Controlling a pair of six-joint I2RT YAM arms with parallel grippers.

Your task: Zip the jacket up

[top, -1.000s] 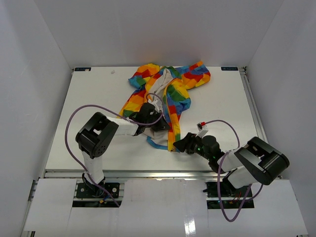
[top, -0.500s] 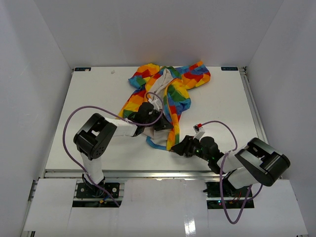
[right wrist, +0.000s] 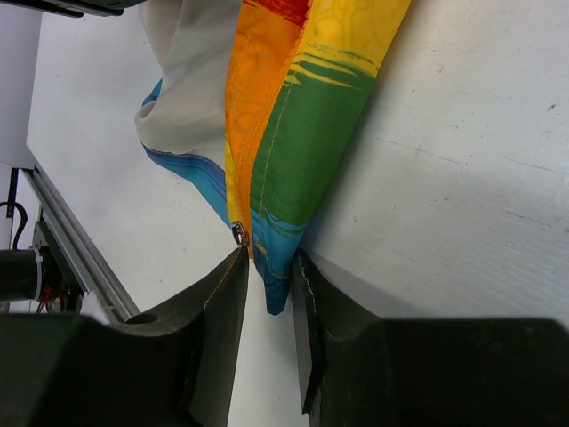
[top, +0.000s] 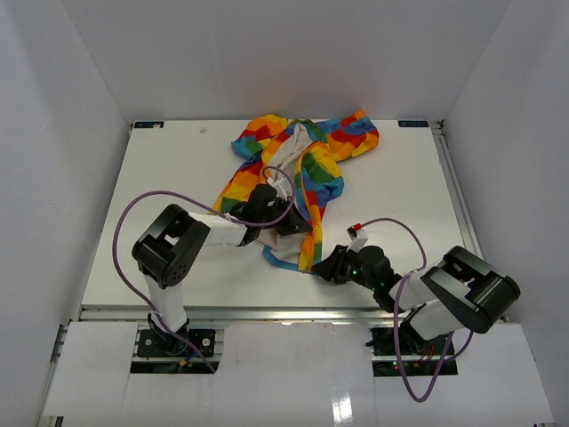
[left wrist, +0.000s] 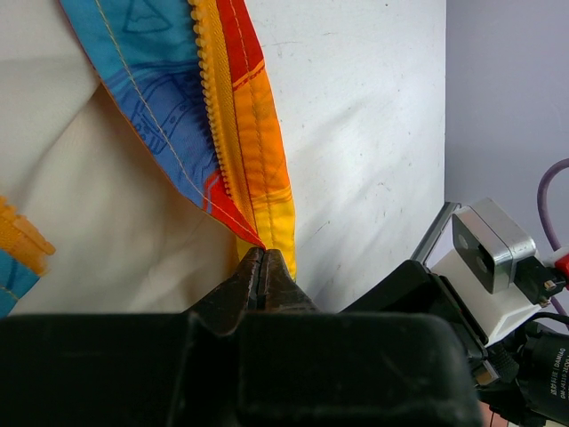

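One jacket [top: 329, 165]: soft patchwork of red, orange, yellow, green and blue; it lies open on the far middle of the counter [top: 178, 151], white lining [top: 298, 147] upward.
Top view: only here the whole crumpled garment shows, both arms at its near end.
Zipper teeth [left wrist: 209, 98]: yellow, small beads in a row; clear only from the left wrist.
Left tool [left wrist: 264, 253]: closed tight, pinching the orange-yellow edge below the teeth.
Metal piece [right wrist: 239, 234]: small, shiny, on the orange edge; right wrist only.
Right tool [right wrist: 269, 258]: narrow gap, blue hem corner between the fingers; whether it presses, I cannot tell.
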